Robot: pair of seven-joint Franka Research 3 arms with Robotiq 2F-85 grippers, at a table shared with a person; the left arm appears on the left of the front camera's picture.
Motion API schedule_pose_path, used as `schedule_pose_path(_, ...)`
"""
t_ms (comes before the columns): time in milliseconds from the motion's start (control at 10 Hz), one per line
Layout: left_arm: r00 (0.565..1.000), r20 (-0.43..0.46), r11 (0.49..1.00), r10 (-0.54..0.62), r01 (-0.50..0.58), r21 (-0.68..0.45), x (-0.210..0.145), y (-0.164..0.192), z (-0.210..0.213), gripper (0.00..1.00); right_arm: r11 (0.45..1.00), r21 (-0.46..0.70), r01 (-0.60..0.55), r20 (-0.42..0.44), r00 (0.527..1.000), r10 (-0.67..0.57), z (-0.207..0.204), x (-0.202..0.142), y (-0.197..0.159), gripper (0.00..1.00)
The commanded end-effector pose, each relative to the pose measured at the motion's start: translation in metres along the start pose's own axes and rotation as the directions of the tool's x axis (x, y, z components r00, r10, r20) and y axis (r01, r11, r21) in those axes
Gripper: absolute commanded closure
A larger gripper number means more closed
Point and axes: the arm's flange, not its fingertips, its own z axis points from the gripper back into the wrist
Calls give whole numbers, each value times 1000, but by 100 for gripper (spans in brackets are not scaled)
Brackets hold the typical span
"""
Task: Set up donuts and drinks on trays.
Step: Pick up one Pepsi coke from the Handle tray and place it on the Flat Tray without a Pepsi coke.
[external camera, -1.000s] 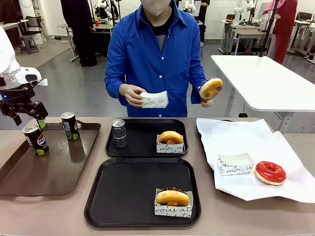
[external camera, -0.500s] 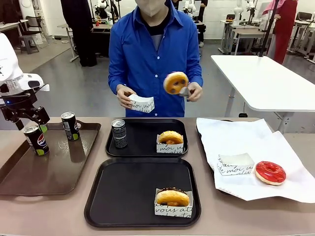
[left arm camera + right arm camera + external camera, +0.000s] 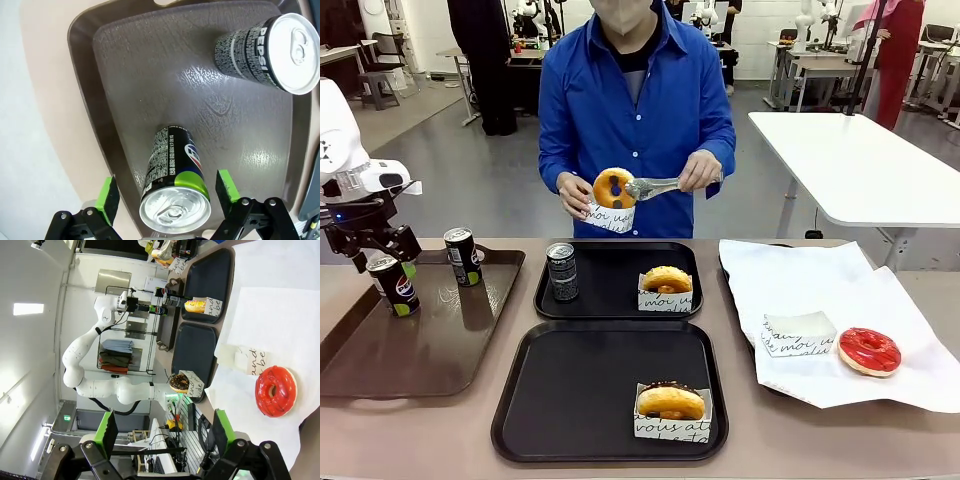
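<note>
Left hand (image 3: pixel 167 190): released, green pads spread either side of the near-left can, clear of its wall.
Near-left can (image 3: pixel 394 287): upright at the left edge of the brown tray (image 3: pixel 430 350); second can (image 3: pixel 462 257) just right of it and farther.
Handling: probably thin-walled, smooth and slippery; take it mid-body, squarely, with a modest squeeze, and keep it upright.
Far black tray (image 3: pixel 610 298): third can (image 3: pixel 561 271), boxed glazed donut (image 3: pixel 666 285).
Near black tray (image 3: pixel 570 400): boxed chocolate-topped donut (image 3: pixel 671 408); no drink, so likely the can's destination.
Person: tongs (image 3: pixel 655 186) hold a ring donut (image 3: pixel 614 187) at a paper box (image 3: pixel 608 217).
White sheet (image 3: pixel 910 380): empty box (image 3: pixel 798 335), bare red donut (image 3: pixel 869 350).
Right hand (image 3: pixel 165 429): released, empty, looking over the counter's right side.
</note>
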Motion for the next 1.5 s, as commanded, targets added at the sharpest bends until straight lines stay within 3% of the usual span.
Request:
schedule_pose_path(0, 999, 32, 999, -25, 26, -26, 3, 9, -5, 0, 1000, -1, -2, -1, 1000, 2, 0, 0, 1, 0)
schedule_pose_path(300, 996, 73, 996, -47, 52, -74, 6, 11, -10, 0, 1000, -1, -2, -1, 1000, 2, 0, 0, 1, 0)
schedule_pose_path(1300, 999, 16, 998, -45, 45, -43, -1, 10, -18, 0, 1000, -1, -2, -1, 1000, 2, 0, 0, 1, 0)
schedule_pose_path(1400, 999, 14, 998, -47, 48, -44, -1, 10, -19, 11, 1000, -1, -2, -1, 1000, 2, 0, 0, 1, 0)
